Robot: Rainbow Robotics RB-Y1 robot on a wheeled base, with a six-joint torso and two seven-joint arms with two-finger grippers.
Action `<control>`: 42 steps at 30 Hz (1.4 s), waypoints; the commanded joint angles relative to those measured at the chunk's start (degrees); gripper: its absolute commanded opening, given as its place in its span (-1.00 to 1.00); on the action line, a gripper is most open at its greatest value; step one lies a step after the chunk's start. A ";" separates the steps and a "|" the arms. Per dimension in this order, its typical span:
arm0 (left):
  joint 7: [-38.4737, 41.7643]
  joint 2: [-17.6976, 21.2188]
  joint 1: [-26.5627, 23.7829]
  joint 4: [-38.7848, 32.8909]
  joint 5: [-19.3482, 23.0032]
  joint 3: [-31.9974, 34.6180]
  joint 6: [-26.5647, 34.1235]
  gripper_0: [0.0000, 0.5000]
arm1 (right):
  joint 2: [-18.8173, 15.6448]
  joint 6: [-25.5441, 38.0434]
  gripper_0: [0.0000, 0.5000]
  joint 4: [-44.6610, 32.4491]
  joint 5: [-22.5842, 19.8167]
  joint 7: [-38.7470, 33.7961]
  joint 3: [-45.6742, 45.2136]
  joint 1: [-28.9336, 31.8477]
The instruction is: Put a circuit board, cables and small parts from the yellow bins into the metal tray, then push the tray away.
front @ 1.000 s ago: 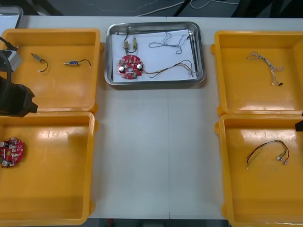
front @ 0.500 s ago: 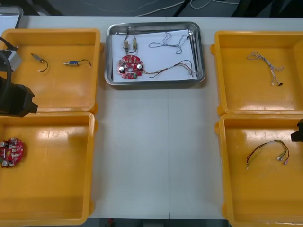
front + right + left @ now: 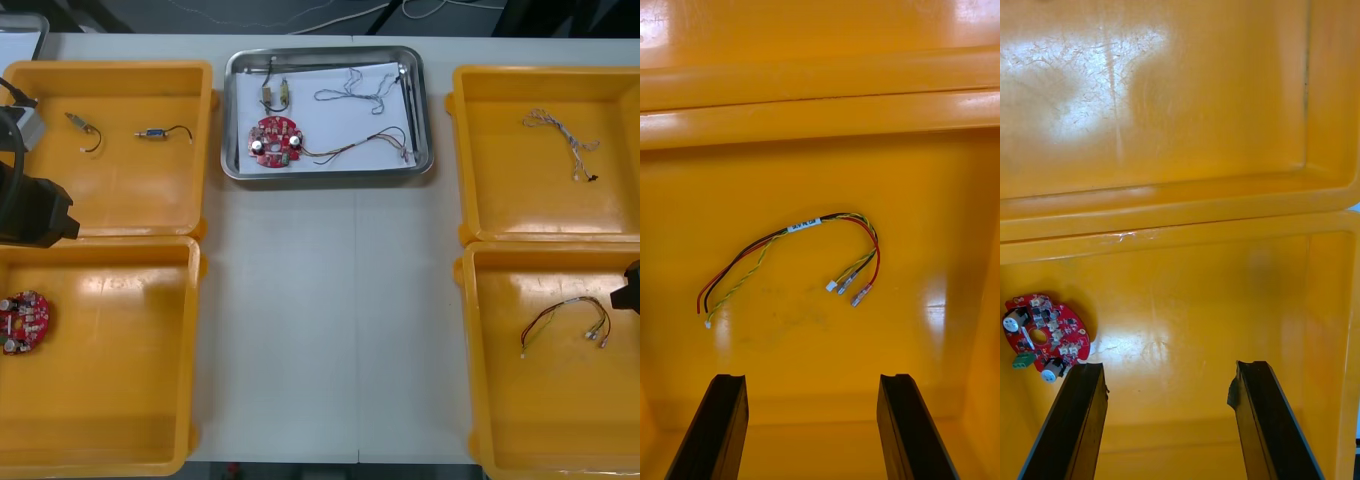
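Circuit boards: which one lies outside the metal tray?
The circuit board in the left near yellow bin; the other board lies inside the metal tray.

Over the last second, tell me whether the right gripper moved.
Yes. The right gripper has edged inward toward the red and yellow cable in the near right yellow bin.

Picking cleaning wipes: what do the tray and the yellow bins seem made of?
The tray is likely stainless steel: shiny, reflective rim, white inside. The bins look like moulded plastic: glossy yellow, soft glare patches, rounded rims.
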 commanded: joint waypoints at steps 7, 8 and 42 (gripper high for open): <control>1.17 2.45 1.13 -1.71 -0.50 1.81 0.35 1.00 | 0.49 -0.34 1.00 -1.67 -0.80 -1.57 -1.95 1.05; 1.17 2.45 1.13 -1.71 -0.50 1.81 0.35 1.00 | 0.49 -0.34 1.00 -1.67 -0.80 -1.57 -1.95 1.05; 1.17 2.45 1.13 -1.71 -0.50 1.81 0.35 1.00 | 0.49 -0.34 1.00 -1.67 -0.80 -1.57 -1.95 1.05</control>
